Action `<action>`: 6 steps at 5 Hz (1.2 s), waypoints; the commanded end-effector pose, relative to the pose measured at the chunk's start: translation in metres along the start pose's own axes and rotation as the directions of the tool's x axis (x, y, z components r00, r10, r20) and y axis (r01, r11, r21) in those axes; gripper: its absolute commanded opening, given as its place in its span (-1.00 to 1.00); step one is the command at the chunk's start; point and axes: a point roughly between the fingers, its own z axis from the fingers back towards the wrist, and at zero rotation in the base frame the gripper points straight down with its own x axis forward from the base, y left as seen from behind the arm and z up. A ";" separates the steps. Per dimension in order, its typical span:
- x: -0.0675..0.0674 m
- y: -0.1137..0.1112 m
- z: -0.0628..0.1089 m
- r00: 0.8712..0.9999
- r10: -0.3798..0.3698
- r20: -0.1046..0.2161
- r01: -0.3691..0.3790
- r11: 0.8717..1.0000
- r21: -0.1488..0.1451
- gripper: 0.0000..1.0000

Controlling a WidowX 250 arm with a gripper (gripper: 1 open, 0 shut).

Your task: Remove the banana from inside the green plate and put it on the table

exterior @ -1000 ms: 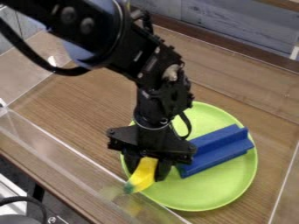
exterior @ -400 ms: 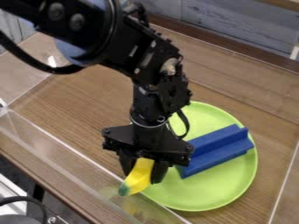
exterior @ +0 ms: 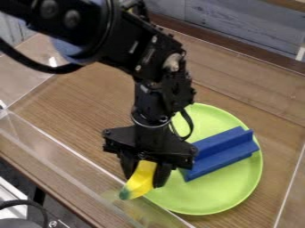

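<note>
The small yellow banana (exterior: pixel 142 181) with a greenish tip hangs between the fingers of my gripper (exterior: pixel 148 170), which is shut on its upper end and points straight down. The banana's lower tip sits over the near-left rim of the lime-green plate (exterior: pixel 233 187), just above where plate meets the brown wood table (exterior: pixel 84 116). The black arm rises from the gripper toward the upper left and hides part of the plate's left side.
A blue rectangular block (exterior: pixel 219 149) lies on the plate, right of the gripper. Clear acrylic walls (exterior: pixel 53 174) run along the near-left edge and the right side. Bare wood lies left of and behind the plate.
The arm and the held banana have shifted only slightly to the left and up; the grip is unchanged and the blue block has not moved.
</note>
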 end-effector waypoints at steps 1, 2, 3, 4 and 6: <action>0.006 -0.006 0.013 0.999 -0.001 0.035 0.002 1.000 -0.030 -1.00; 0.005 -0.006 0.015 1.000 0.000 0.029 0.001 0.999 -0.034 -1.00; 0.003 -0.007 0.018 1.000 0.001 0.024 0.000 0.999 -0.038 -1.00; 0.003 -0.008 0.020 1.000 0.001 0.019 0.000 0.999 -0.042 -1.00; 0.002 -0.010 0.025 1.000 0.003 0.009 -0.002 0.999 -0.053 -1.00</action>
